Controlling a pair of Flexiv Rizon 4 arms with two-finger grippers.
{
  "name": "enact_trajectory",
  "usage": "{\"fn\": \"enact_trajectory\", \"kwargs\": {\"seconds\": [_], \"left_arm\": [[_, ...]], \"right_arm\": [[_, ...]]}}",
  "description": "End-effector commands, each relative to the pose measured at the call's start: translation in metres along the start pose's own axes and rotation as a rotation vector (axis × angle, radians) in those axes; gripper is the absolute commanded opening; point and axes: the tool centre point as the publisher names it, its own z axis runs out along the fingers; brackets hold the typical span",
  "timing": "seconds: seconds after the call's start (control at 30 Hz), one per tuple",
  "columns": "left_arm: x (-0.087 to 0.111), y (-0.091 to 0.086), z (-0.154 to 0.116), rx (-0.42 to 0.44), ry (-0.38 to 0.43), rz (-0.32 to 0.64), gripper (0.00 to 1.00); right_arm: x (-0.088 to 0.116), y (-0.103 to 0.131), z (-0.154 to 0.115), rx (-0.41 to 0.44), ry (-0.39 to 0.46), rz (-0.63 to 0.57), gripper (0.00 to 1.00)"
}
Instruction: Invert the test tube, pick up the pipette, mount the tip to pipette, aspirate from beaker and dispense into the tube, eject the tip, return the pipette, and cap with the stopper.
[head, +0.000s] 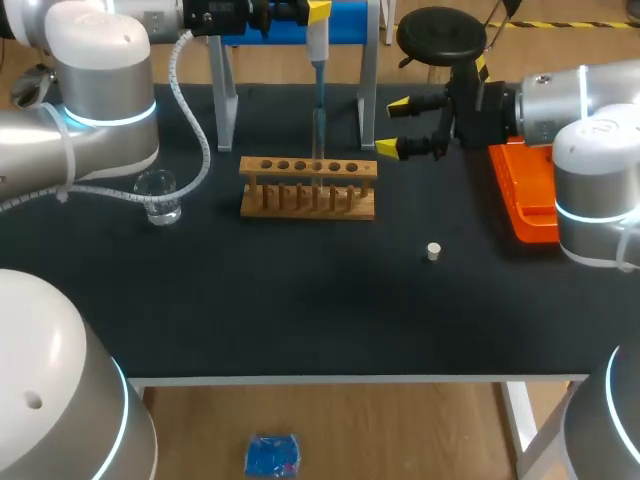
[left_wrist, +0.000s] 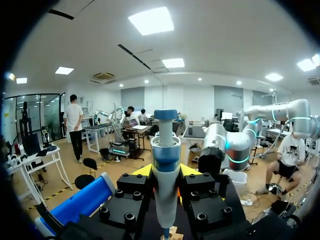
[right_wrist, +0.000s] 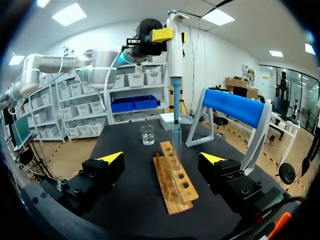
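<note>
My left gripper (head: 316, 14) is shut on the white and blue pipette (head: 317, 45), held upright above the wooden rack (head: 308, 188). In the left wrist view the pipette (left_wrist: 165, 170) stands between the yellow-tipped fingers (left_wrist: 144, 171). Its blue tip (right_wrist: 175, 131) reaches down into a clear test tube (right_wrist: 176, 144) standing in the rack (right_wrist: 175, 180). My right gripper (head: 405, 125) hangs open to the right of the rack, holding nothing. A glass beaker (head: 158, 195) stands left of the rack. The small white stopper (head: 433, 251) lies on the mat, front right.
A stand with a blue roll (head: 290, 25) straddles the back of the table behind the rack, with grey legs (head: 225, 95) on either side. An orange tray (head: 525, 190) sits at the right edge, under my right arm.
</note>
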Motion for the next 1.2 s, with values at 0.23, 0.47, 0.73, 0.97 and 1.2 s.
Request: {"fn": "enact_trajectory", "kwargs": {"seconds": [0.23,0.47,0.73,0.97,1.2], "left_arm": [[0.005,-0.010,0.000,-0.010,-0.007,0.013,0.00],[0.007,-0.015,-0.001,-0.013,-0.011,0.026,0.00],[0.010,-0.025,-0.002,-0.022,-0.015,0.044,0.00],[0.013,-0.033,-0.003,-0.027,-0.018,0.058,0.00],[0.015,-0.038,-0.002,-0.030,-0.020,0.066,0.00]], "right_arm": [[0.001,0.000,0.000,-0.001,-0.003,-0.001,1.00],[0.001,0.000,0.000,-0.001,-0.003,-0.001,1.00],[0.001,0.000,0.000,-0.001,-0.003,-0.001,1.00],[0.001,0.000,0.000,-0.001,-0.003,-0.001,1.00],[0.001,0.000,0.000,-0.001,-0.003,-0.001,1.00]]}}
